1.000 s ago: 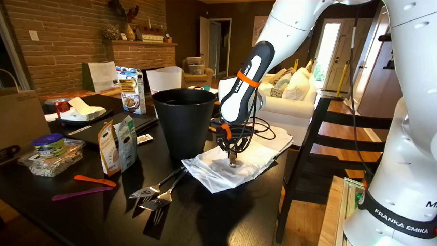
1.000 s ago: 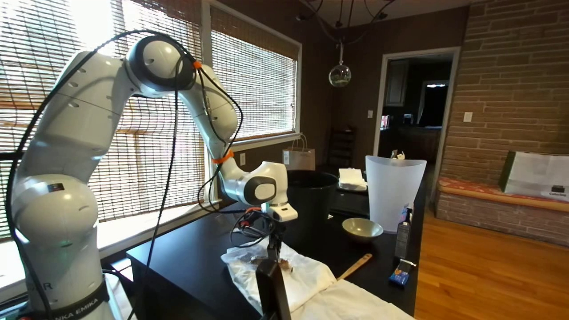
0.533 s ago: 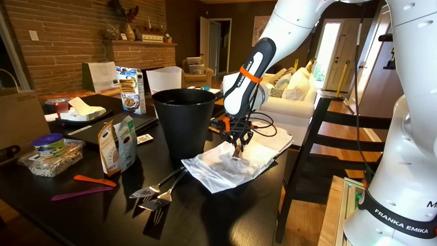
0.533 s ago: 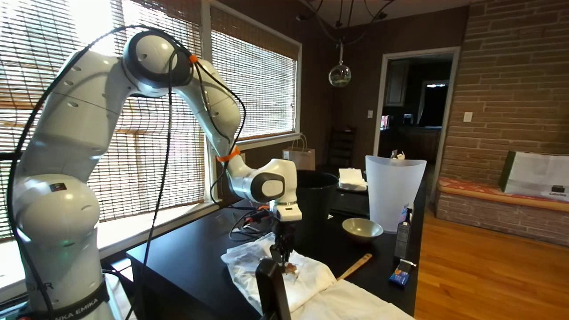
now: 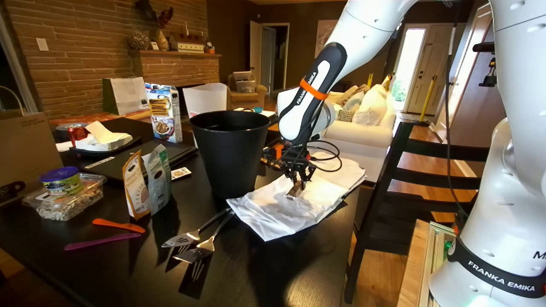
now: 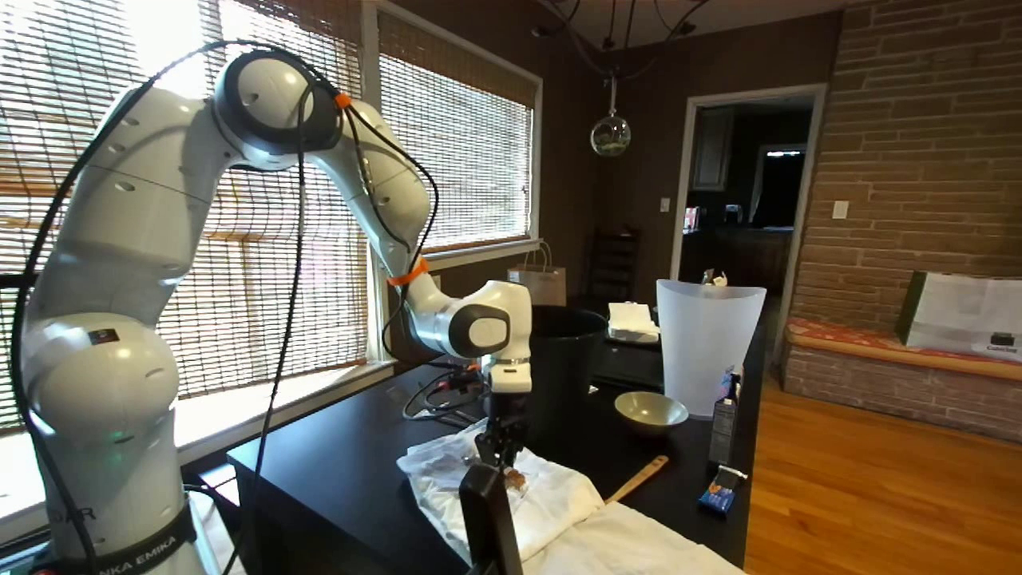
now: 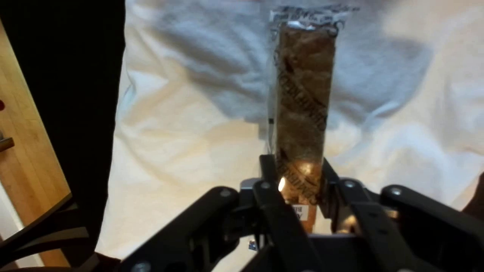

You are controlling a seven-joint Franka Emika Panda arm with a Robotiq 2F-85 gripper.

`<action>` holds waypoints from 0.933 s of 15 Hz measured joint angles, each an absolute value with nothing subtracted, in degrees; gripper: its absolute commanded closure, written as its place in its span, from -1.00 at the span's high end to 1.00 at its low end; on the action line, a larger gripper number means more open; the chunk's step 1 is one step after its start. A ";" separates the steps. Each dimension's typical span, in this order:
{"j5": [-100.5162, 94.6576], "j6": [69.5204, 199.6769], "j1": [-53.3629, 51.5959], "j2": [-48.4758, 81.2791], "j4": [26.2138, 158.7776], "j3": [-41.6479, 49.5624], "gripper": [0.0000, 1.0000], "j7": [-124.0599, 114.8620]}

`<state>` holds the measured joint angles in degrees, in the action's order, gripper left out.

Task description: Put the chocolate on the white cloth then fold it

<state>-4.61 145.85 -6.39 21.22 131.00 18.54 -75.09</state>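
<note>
The chocolate (image 7: 306, 94) is a brown oblong bar in a clear wrapper with dark lettering. My gripper (image 7: 298, 164) is shut on it, with one finger against each long side, and the bar sticks out beyond the fingertips. In both exterior views the gripper (image 5: 300, 175) (image 6: 501, 457) points down over the wrinkled white cloth (image 5: 268, 217) (image 6: 551, 511). The chocolate (image 5: 295, 189) is tilted, its free end low over the cloth; I cannot tell whether it touches. In an exterior view a dark chair post (image 6: 489, 519) hides part of the cloth.
A tall black bin (image 5: 230, 153) stands right beside the cloth. Metal utensils (image 5: 204, 245) lie by its near corner. Snack pouches (image 5: 147, 183) stand farther off. A bowl (image 6: 651, 411) and a wooden handle (image 6: 639, 477) lie beyond the cloth. A dark chair (image 5: 384, 204) stands at the table's edge.
The gripper with the chocolate has shifted slightly across the cloth, away from its near corner. The bar has gone from nearly flat to tilted. The cloth looks unmoved.
</note>
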 measured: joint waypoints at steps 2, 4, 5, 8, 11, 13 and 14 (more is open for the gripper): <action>-4.61 145.85 -6.40 21.22 131.18 17.69 0.10 -76.55; -4.61 145.88 -6.40 21.22 131.31 16.99 0.37 -77.58; -4.61 145.95 -6.40 21.22 131.31 16.81 0.50 -77.95; -4.61 146.58 -6.10 20.86 131.16 16.81 0.91 -78.83; -4.65 147.28 -4.95 20.18 130.53 17.20 1.00 -78.91; -4.68 148.87 -3.58 20.08 129.97 17.14 1.00 -76.61; -4.71 150.13 -2.85 20.09 129.82 17.09 1.00 -74.53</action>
